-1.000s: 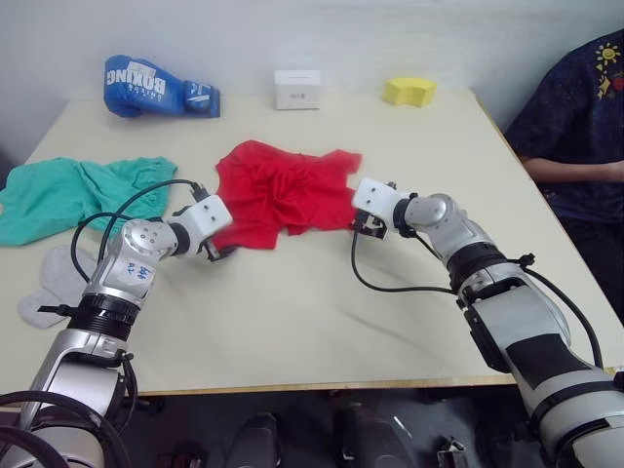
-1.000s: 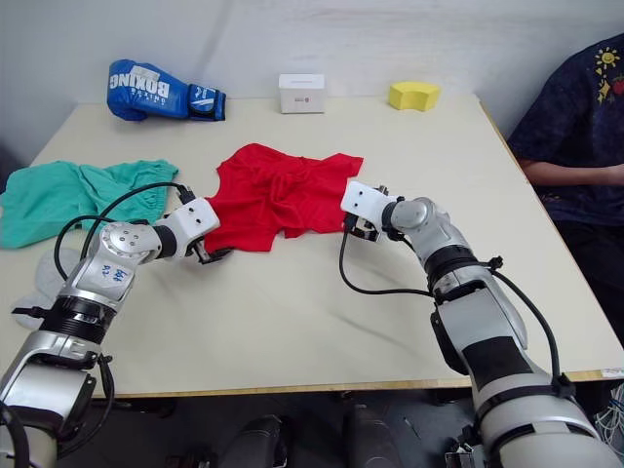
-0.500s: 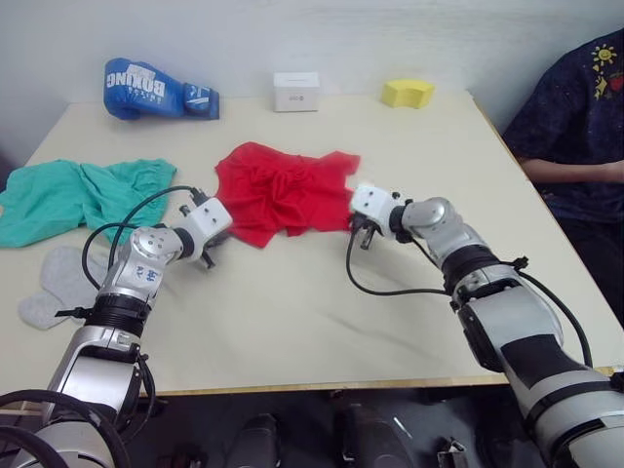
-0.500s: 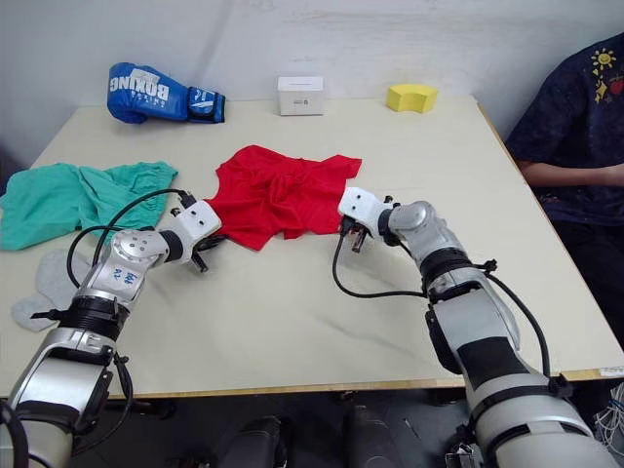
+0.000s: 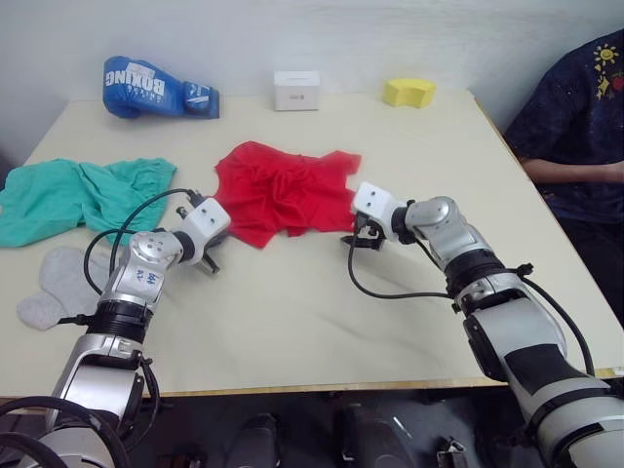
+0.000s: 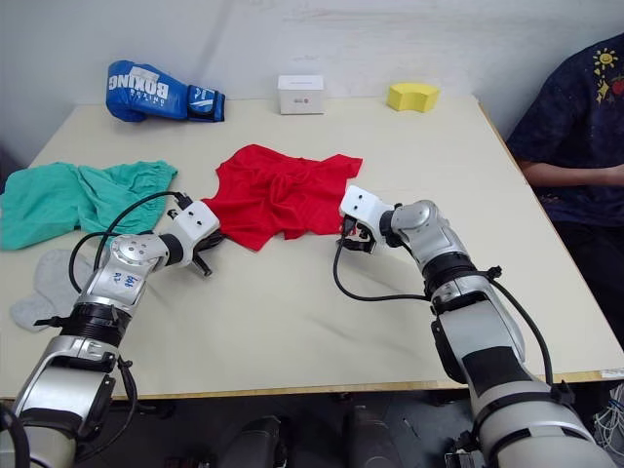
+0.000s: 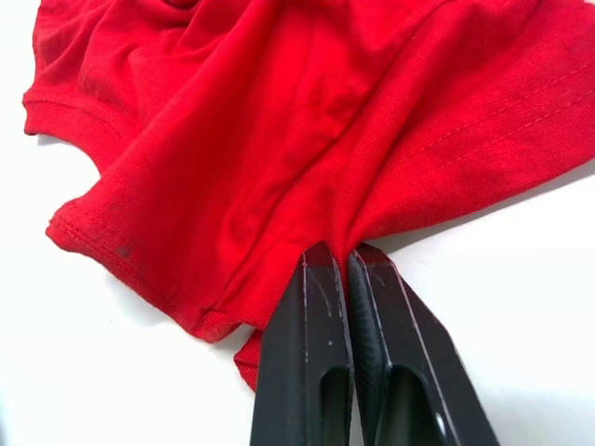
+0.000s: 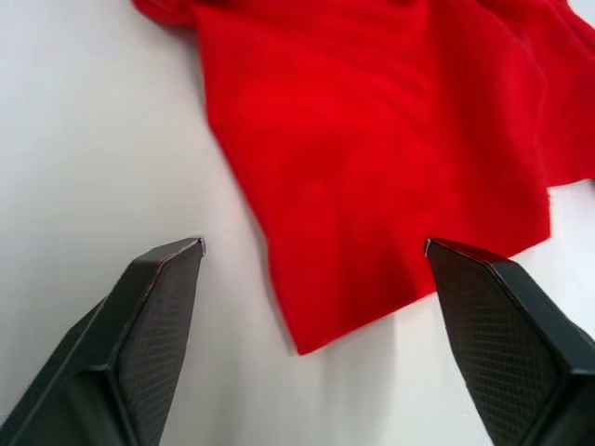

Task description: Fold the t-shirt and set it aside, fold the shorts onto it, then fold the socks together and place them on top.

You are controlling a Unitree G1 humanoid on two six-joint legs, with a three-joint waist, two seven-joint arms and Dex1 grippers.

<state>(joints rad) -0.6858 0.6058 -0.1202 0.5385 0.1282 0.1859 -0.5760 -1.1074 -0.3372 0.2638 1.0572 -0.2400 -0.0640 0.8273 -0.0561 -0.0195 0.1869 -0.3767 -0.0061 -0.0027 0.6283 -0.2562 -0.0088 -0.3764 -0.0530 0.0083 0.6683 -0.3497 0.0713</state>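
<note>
Red cloth is lying crumpled mid-table in the head views: the t-shirt is sitting bunched between your two arms, the shorts are spreading well off to its left, and the socks are resting nearer the front edge on that same side. A boxing glove, a white box and a yellow sponge are lining the far edge of the table, and a person is sitting at the right. Your left gripper is working at the shirt's near-left hem; your right gripper is hovering just beside the near-right corner.

Looking along the left wrist, the black fingers are pressing together on a pinch of the t-shirt's hem, with folds fanning away from that point. Be keeping this hold low and steady; a sudden pull would, I judge, drag the bunched cloth rather than spread it.

Looking along the right wrist, the fingers are standing wide apart, gripping nothing, with the shirt's pointed corner lying between them on the table. You are likely needing to ease forward and down so both pads straddle that corner, then close before drawing the two holds apart to flatten the shirt for folding.
</note>
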